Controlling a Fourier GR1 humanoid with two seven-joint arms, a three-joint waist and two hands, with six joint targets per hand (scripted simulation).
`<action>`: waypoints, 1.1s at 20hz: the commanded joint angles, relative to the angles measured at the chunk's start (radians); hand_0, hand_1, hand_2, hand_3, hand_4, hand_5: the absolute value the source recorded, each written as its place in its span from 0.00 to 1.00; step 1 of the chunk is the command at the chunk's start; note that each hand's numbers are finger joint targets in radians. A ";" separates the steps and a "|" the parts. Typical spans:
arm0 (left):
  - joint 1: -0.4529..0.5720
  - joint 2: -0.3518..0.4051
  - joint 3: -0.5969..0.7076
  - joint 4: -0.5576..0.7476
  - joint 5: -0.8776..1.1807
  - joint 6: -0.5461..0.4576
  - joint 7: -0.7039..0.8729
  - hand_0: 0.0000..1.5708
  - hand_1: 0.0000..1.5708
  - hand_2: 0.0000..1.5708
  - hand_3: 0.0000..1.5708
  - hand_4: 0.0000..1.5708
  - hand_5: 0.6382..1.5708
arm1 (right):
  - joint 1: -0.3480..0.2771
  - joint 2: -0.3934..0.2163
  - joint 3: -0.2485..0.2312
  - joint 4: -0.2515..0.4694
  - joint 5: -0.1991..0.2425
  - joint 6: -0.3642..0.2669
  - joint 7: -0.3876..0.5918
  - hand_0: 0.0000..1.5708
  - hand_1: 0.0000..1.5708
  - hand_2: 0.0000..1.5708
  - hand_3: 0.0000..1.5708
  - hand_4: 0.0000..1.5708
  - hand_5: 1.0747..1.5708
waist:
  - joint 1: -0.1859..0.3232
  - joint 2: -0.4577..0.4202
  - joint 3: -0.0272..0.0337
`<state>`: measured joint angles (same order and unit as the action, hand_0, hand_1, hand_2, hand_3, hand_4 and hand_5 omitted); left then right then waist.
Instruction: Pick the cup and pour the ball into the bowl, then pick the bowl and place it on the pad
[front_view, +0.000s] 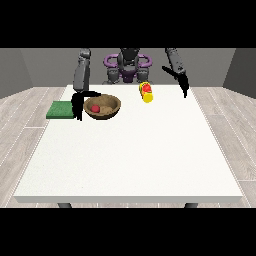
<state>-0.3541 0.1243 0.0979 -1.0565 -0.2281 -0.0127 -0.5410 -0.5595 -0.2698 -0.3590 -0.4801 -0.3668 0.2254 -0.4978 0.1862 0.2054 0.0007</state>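
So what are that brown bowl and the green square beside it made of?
The round brown bowl looks like wood: warm uneven brown, darker inside, with a matte finish, though painted plastic cannot be excluded. The flat green square pad looks like foam or rubber matting: thin, evenly dull green, no shine. The red ball lying in the bowl gives no clear sign of its material.

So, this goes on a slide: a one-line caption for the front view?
Ball in the bowl, cup on its side, hand at the view's left beside the bowl.
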 joint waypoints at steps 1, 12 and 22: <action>-0.015 0.020 -0.011 -0.075 0.011 -0.035 0.020 0.00 0.00 0.00 0.00 0.00 0.07 | -0.057 -0.003 -0.019 0.054 -0.016 -0.019 -0.003 0.00 0.00 0.00 0.00 0.00 1.00 | 0.025 0.048 0.0002; -0.071 0.025 -0.051 -0.135 -0.007 -0.056 0.003 0.00 0.00 0.00 0.00 0.00 0.07 | 0.055 -0.063 0.147 0.108 0.224 -0.288 -0.009 1.00 1.00 1.00 1.00 0.69 0.93 | 0.151 0.187 -0.0062; -0.128 0.003 -0.104 -0.161 -0.019 -0.086 0.009 0.00 0.00 0.00 0.00 0.00 0.08 | 0.207 -0.282 0.192 0.008 0.359 -0.547 0.041 1.00 1.00 1.00 1.00 0.81 1.00 | 0.290 0.206 -0.0129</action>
<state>-0.4706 0.1478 0.0174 -1.2190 -0.2416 -0.0923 -0.5377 -0.3797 -0.5081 -0.2049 -0.5719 -0.0738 -0.2392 -0.6566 0.4277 0.3731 -0.0756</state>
